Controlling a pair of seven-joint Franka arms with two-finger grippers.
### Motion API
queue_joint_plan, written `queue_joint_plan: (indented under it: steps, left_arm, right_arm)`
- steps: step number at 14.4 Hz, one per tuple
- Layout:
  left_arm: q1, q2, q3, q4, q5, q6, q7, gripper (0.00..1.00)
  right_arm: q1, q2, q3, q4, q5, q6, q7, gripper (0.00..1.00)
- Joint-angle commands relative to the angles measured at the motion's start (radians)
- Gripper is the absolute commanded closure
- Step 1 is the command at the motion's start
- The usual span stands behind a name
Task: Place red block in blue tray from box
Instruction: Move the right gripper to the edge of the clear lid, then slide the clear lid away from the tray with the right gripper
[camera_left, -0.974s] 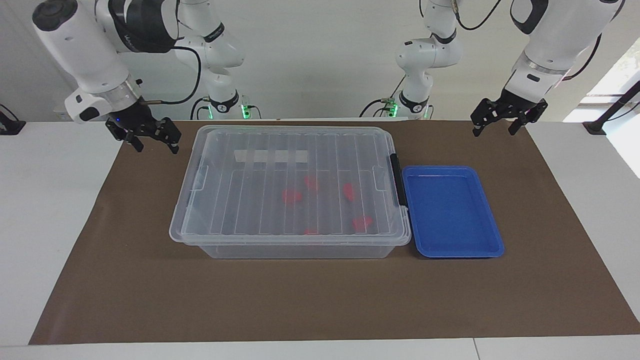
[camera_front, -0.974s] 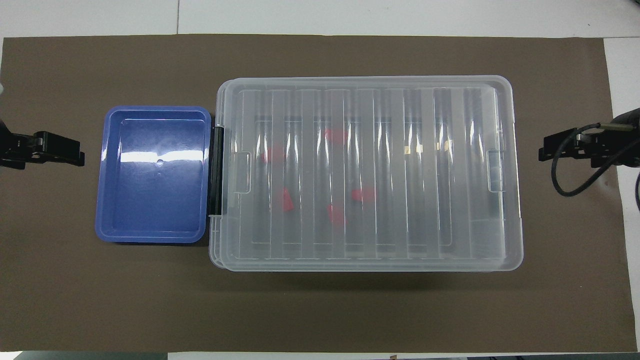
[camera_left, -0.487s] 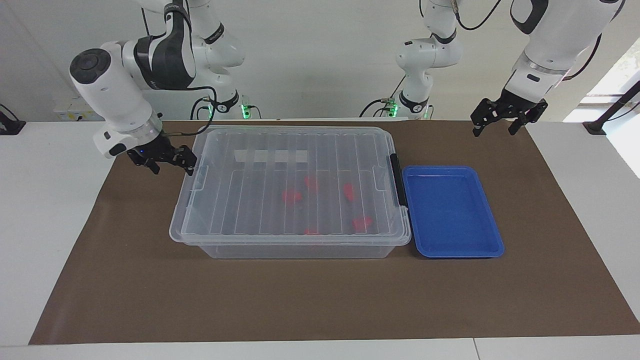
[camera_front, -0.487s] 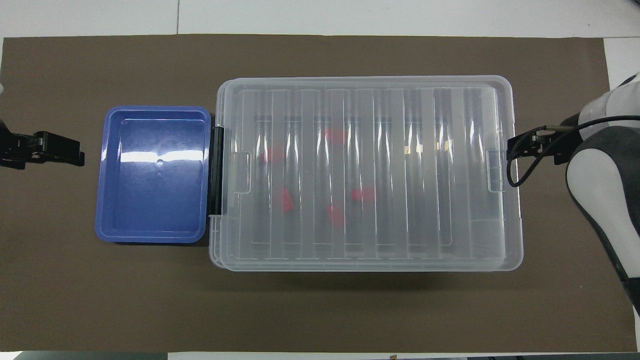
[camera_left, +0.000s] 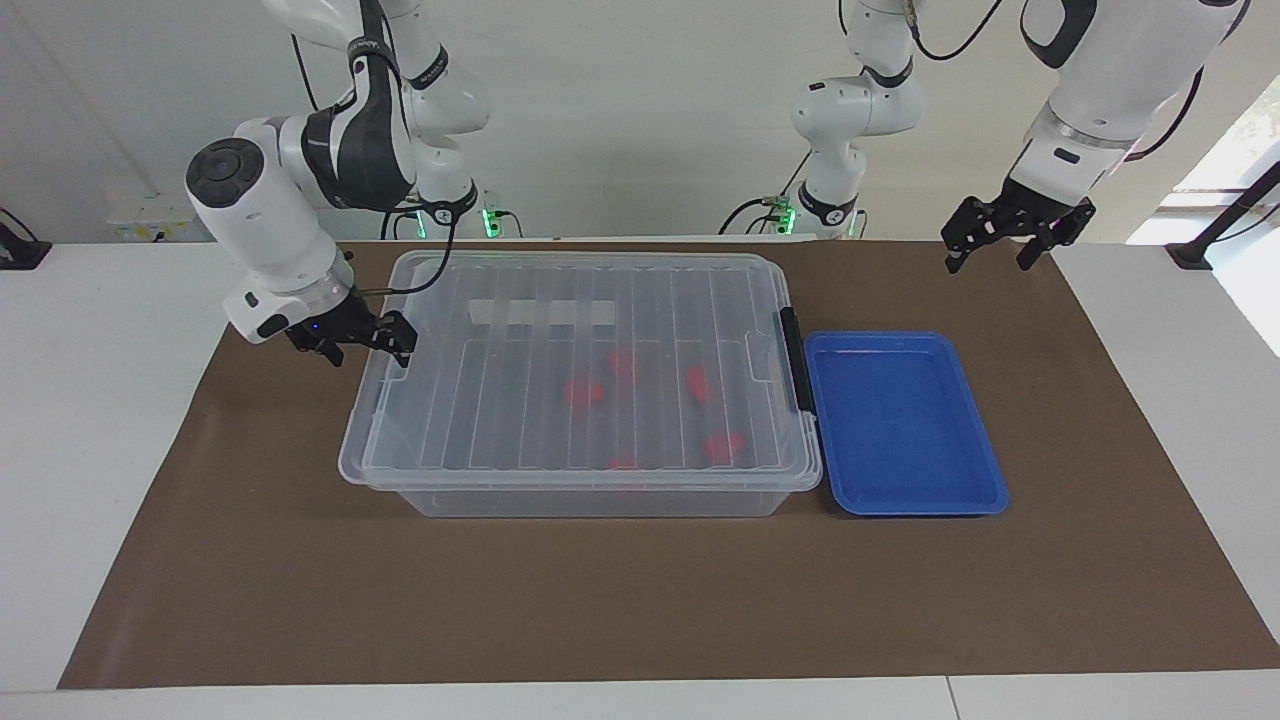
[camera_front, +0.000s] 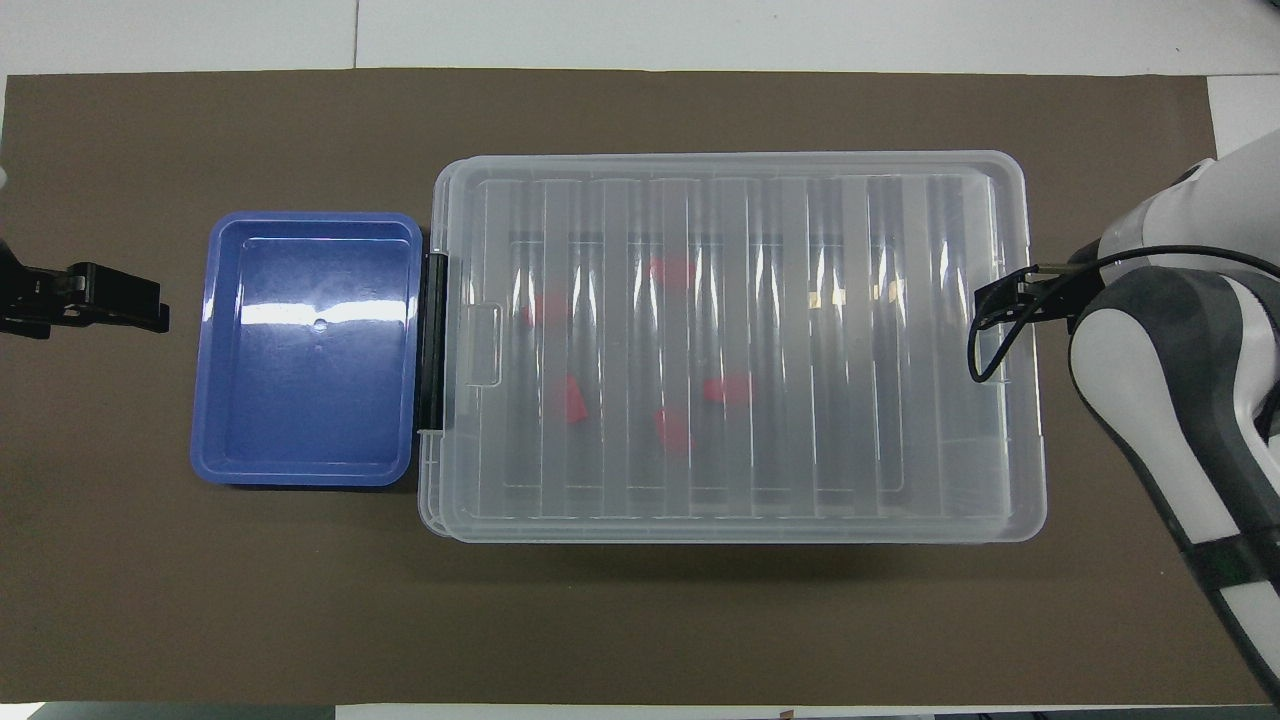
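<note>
The box (camera_left: 520, 430) is a clear bin with its ribbed lid on, mid-table; it also shows in the overhead view (camera_front: 800, 500). Several red blocks (camera_left: 583, 392) lie inside it, seen through the lid (camera_front: 727, 389). The blue tray (camera_left: 900, 420) stands empty beside the box toward the left arm's end (camera_front: 310, 400). My right gripper (camera_left: 368, 352) is open, low at the box's end toward the right arm's side, over the lid's edge (camera_front: 1000, 300). My left gripper (camera_left: 988, 258) is open and waits above the mat's edge (camera_front: 150, 305).
A black clip handle (camera_left: 795, 360) sits on the box's end next to the tray. A white label strip (camera_left: 540, 313) is on the box wall nearer the robots. A brown mat (camera_left: 600, 600) covers the table.
My right arm has come down and in from the mat's edge to the box's end, its gripper now over the lid's edge. The left arm, box, tray and blocks have not moved.
</note>
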Motion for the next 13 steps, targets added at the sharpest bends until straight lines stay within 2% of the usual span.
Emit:
queue_joint_plan:
  steps: [1, 11, 13]
  left_arm:
    - [0.003, -0.026, 0.006, -0.031, -0.017, 0.009, 0.008, 0.00]
    - [0.003, -0.026, 0.004, -0.031, -0.017, 0.009, 0.008, 0.00]
    - [0.003, -0.026, 0.006, -0.031, -0.017, 0.009, 0.008, 0.00]
  right_arm:
    - [-0.015, -0.040, 0.001, -0.063, -0.019, 0.032, -0.056, 0.00]
    - [-0.111, -0.048, -0.016, -0.078, -0.069, 0.037, -0.246, 0.00]
    - [-0.115, -0.048, -0.057, -0.078, -0.069, 0.037, -0.292, 0.00]
